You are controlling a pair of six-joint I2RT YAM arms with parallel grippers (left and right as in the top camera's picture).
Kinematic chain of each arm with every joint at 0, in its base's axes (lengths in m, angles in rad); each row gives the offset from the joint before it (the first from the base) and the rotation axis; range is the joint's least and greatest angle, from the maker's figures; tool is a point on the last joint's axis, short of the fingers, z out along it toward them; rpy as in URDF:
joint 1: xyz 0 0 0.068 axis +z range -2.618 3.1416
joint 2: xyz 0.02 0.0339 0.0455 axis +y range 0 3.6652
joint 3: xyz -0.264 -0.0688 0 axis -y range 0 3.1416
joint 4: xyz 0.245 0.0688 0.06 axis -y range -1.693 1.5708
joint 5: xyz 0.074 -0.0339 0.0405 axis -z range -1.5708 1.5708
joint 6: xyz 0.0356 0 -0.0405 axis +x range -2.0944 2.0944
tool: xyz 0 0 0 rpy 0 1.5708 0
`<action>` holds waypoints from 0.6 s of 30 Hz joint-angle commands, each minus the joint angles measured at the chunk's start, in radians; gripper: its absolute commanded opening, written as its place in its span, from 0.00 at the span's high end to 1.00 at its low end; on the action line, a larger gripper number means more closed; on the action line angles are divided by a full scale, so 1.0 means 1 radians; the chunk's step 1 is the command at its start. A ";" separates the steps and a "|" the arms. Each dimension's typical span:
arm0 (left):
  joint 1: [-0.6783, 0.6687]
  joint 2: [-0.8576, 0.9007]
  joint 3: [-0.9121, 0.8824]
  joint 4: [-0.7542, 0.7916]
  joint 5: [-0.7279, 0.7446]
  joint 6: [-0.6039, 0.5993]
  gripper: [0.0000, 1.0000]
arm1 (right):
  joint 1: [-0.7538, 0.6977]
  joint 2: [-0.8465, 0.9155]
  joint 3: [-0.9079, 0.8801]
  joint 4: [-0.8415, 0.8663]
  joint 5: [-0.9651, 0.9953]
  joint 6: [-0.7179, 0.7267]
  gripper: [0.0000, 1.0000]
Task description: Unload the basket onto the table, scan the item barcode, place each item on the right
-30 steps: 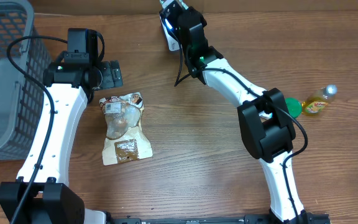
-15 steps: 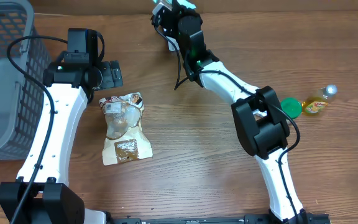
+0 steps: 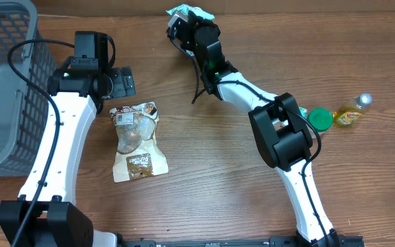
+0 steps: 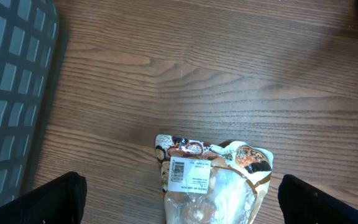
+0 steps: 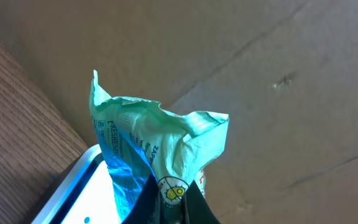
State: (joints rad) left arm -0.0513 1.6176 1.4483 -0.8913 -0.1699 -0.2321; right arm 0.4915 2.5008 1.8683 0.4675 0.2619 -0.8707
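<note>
Reaching far across the table (image 3: 218, 171), right claw (image 5: 174, 200) pinching green packet (image 5: 157, 140)

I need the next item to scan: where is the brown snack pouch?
Overhead, the brown snack pouch lies on the table left of centre, next to the left gripper.

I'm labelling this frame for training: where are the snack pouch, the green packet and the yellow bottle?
snack pouch (image 3: 137, 140): overhead view, on its clear middle window.
green packet (image 5: 166, 140): right wrist view, on its crumpled upper half.
yellow bottle (image 3: 349, 116): overhead view, on its body.
</note>
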 commanded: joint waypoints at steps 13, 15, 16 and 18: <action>0.005 -0.008 0.007 0.002 -0.014 0.012 0.01 | 0.002 0.030 0.018 -0.105 0.035 0.214 0.96; 0.005 -0.008 0.007 0.002 -0.014 0.012 0.00 | 0.002 0.029 0.018 -0.136 0.070 0.285 0.96; 0.005 -0.008 0.007 0.002 -0.013 0.012 0.00 | 0.002 0.029 0.018 -0.145 0.084 0.307 0.96; 0.005 -0.008 0.007 0.002 -0.013 0.012 0.01 | 0.004 0.024 0.018 -0.157 0.101 0.328 0.96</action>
State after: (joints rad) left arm -0.0513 1.6176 1.4483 -0.8913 -0.1699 -0.2321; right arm 0.4984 2.5008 1.8900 0.3477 0.3077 -0.6594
